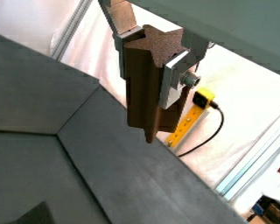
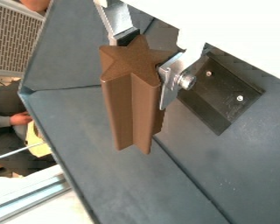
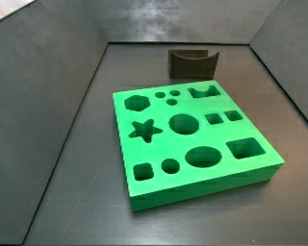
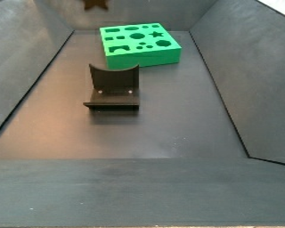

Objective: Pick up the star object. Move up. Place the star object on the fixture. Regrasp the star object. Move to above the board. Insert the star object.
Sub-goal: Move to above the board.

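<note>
- Star object (image 2: 130, 101) clamped in my gripper (image 2: 140, 66), shown in both wrist views as a long brown prism with a star-shaped end face; silver finger plates (image 1: 174, 77) press its sides near that upper end.
- Long axis of the piece runs straight out along my fingers, away from the wrist, its free end (image 1: 147, 136) pointing toward the dark floor.
- High above the bin I hang: in a side view only a brown tip (image 4: 95, 4) shows at the upper edge of the picture, over the far end near the board (image 4: 140, 44). In the other fixed camera I am out of sight.
- Fixture (image 3: 192, 63) stands empty on the floor, just beyond the board's far edge; in a wrist view its bracket (image 2: 230, 92) appears beyond the held piece, below and off to one side.
- Board (image 3: 195, 144) lies flat, its star hole (image 3: 143, 130) open and unfilled, near the edge away from the square cut-outs.
- Judgement: the piece is gripped and lifted, and either the fixture or the board could be the next stop.
- What the coming move turns on, as I read it: the prism's axis is well off upright, so the travel is sideways, with a turn upright, then down.
- Whether the star's points line up with the hole I cannot tell from these pictures.
</note>
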Motion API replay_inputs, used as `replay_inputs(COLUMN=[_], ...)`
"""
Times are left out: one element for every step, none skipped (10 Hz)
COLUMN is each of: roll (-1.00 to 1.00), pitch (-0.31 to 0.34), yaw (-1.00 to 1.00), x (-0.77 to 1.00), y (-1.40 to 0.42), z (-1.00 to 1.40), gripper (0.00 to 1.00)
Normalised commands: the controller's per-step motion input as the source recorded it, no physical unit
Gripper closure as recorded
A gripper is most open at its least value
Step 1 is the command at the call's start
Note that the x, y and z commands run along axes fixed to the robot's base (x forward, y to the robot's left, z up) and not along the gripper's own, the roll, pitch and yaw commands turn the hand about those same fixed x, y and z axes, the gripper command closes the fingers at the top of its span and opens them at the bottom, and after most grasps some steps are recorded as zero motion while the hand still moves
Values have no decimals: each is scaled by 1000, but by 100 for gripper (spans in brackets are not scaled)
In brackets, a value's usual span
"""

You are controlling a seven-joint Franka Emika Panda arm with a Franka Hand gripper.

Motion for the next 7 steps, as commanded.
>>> replay_inputs(roll=[-61,-1000,-1000,-1000,-1000,-1000,-1000], pitch=[125,-40,-52,-59,-63,-55,-49], yaw=[45,-173,-173,-176,-179,-189,-192], x=[9,-518,-523,-556,-562,-573,-579], y=[-2,-1000,-1000,-1000,-1000,-1000,-1000], z=[254,182,191,199,189,192,193], gripper=[100,100,100,100,100,100,100])
